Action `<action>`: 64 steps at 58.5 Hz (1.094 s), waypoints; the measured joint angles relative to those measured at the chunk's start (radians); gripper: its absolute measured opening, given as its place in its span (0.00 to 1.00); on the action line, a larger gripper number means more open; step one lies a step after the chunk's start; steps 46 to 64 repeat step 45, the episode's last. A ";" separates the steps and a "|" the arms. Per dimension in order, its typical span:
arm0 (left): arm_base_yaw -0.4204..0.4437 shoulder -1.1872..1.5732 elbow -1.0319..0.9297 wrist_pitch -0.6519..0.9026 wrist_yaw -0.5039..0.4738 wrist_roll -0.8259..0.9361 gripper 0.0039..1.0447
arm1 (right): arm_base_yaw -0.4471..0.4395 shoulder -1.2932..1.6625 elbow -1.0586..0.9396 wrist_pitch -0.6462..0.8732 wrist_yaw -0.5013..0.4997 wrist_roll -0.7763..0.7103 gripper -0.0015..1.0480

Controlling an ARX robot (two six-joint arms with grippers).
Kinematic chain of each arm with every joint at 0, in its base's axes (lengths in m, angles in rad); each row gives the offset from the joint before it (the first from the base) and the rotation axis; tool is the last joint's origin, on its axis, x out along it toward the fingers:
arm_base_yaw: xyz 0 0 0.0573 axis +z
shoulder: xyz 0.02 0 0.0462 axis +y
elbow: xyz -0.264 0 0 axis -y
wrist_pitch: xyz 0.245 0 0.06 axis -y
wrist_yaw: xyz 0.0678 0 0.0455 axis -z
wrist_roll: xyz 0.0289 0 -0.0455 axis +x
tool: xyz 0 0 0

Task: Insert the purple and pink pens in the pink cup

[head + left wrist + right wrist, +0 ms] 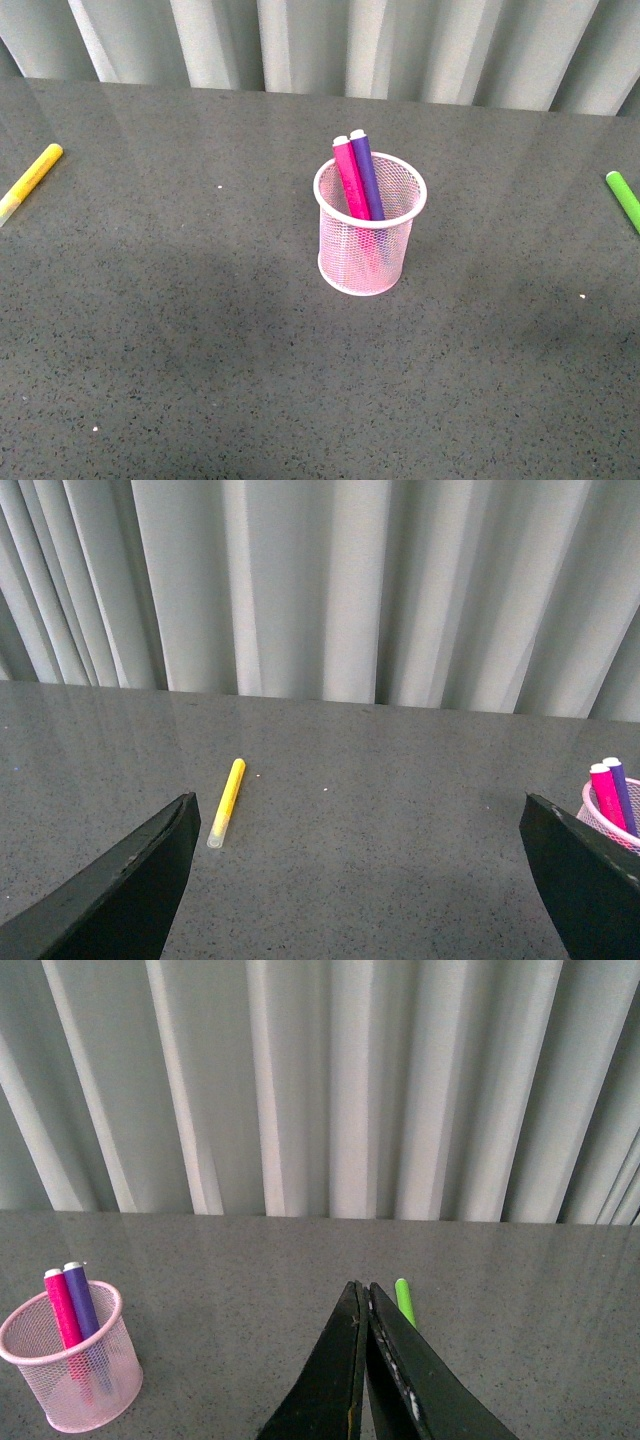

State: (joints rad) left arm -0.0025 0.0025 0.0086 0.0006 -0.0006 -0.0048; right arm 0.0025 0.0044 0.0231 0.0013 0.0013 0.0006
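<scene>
The pink cup (pixel 369 239) stands upright at the middle of the grey table. Inside it lean the pink pen (pixel 350 180) and the purple pen (pixel 366 175), side by side, their ends sticking out above the rim. The front view shows neither arm. In the left wrist view my left gripper (pixel 358 825) is open and empty, with the yellow marker on the table seen between its fingers, and the cup (pixel 612 820) with both pens sits at the picture's edge. My right gripper (pixel 362 1290) is shut on nothing, away from the cup (pixel 72 1368).
A yellow marker (pixel 30 181) lies at the table's far left edge, also seen as the yellow marker (pixel 226 802) ahead of the left gripper. A green marker (pixel 624 199) lies at the far right edge, just beyond the right gripper's tips (pixel 404 1301). Grey curtains (pixel 330 45) hang behind.
</scene>
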 joint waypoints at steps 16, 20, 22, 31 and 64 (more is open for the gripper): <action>0.000 0.000 0.000 0.000 0.000 0.000 0.94 | 0.000 0.000 0.000 0.000 0.000 0.000 0.43; 0.000 0.000 0.000 0.000 0.000 0.000 0.94 | 0.000 0.000 0.000 -0.001 0.000 0.000 0.58; 0.000 0.000 0.000 0.000 0.000 0.000 0.94 | 0.000 0.000 0.000 -0.001 0.000 0.000 0.63; 0.000 0.000 0.000 0.000 0.000 0.000 0.94 | 0.000 0.000 0.000 -0.001 0.000 0.000 0.89; 0.000 0.000 0.000 0.000 0.000 0.000 0.94 | 0.000 0.000 0.000 -0.001 0.000 0.000 0.93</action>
